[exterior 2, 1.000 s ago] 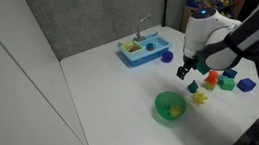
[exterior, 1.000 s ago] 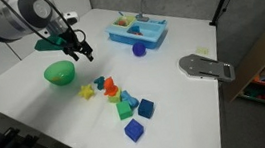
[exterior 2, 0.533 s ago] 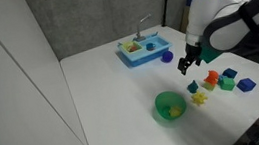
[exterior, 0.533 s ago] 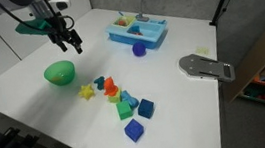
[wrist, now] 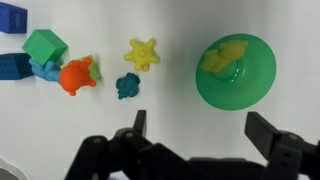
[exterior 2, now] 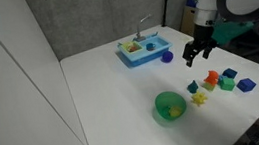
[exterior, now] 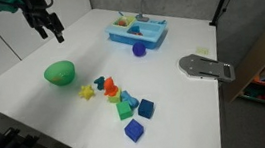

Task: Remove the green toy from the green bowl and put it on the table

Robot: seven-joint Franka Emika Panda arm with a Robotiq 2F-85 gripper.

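Observation:
The green bowl sits on the white table and holds a pale yellow-green piece. It also shows in both exterior views. The dark green toy lies on the table outside the bowl, beside a yellow star. It shows in both exterior views too. My gripper is open and empty. It hangs high above the table, well clear of the bowl.
An orange toy, a bright green cube and blue blocks lie in a cluster near the dark green toy. A blue toy sink with a blue ball stands at the back. A grey flat object lies near one table edge.
My gripper has risen and moved away from above the bowl, staying open and empty. The bowl and toys have not moved.

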